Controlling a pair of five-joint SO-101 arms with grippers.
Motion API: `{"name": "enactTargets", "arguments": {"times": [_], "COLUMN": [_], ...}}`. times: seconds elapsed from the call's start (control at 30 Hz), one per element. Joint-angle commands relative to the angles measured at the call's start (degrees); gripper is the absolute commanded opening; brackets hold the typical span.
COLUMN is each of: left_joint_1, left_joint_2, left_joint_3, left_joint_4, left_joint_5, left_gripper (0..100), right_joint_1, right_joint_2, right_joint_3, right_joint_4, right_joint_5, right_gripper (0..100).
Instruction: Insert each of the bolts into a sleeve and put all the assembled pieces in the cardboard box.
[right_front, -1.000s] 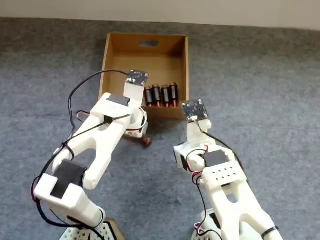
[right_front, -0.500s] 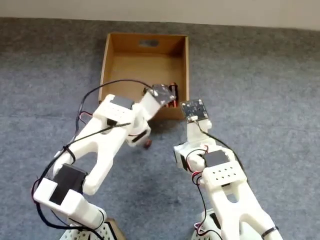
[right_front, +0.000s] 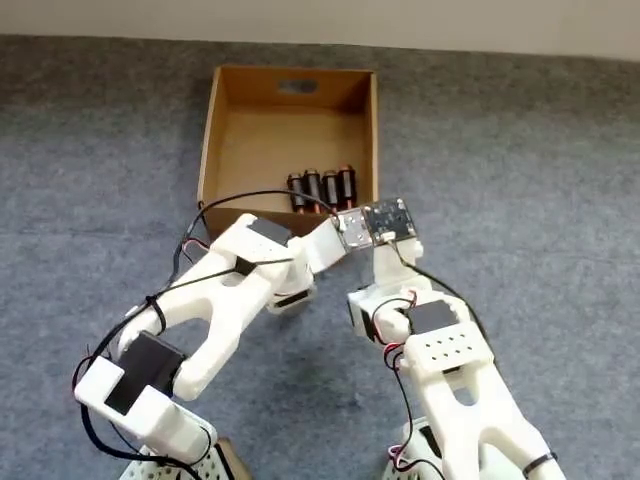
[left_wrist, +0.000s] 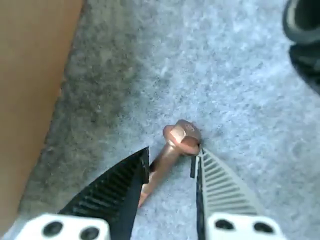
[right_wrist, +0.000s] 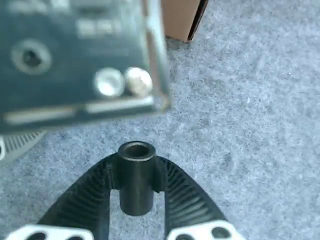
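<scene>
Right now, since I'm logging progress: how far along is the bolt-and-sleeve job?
Done: four assembled pieces lie in a row inside the cardboard box. Now: the left end effector is still open around a copper bolt, and the right end effector grips a black sleeve. Left: insert this bolt into that sleeve, then put the piece in the box.

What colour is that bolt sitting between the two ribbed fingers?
The bolt is a shiny copper colour, seen best in the left wrist view.
</scene>
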Motion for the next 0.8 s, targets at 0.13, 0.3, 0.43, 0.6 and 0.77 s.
{"name": "enactTargets", "arguments": {"times": [0.13,0.3,0.43,0.6,0.77], "left_joint_1": [-0.8,-2.2,-4.2,-4.8,-4.9], "left_joint_2": [-2.7,-2.7,-2.7,-2.7,-2.7], "left_joint_3": [0.0,0.0,0.0,0.2,2.2], "left_joint_4": [2.0,5.9,6.1,6.2,6.0], "left_joint_5": [-0.2,0.0,4.7,10.6,17.5], "left_gripper": [2,1,1,1,1], "right_joint_1": [0.7,0.7,0.7,0.7,0.7], "right_joint_2": [-2.0,-2.0,-2.0,-2.0,-2.0], "right_joint_3": [-0.1,-0.1,-0.1,-0.1,-0.1], "right_joint_4": [-0.6,-0.6,-0.6,-0.6,-0.6], "right_joint_5": [0.0,0.0,0.0,0.0,0.0], "right_gripper": [0.5,0.5,0.5,0.5,0.5]}}
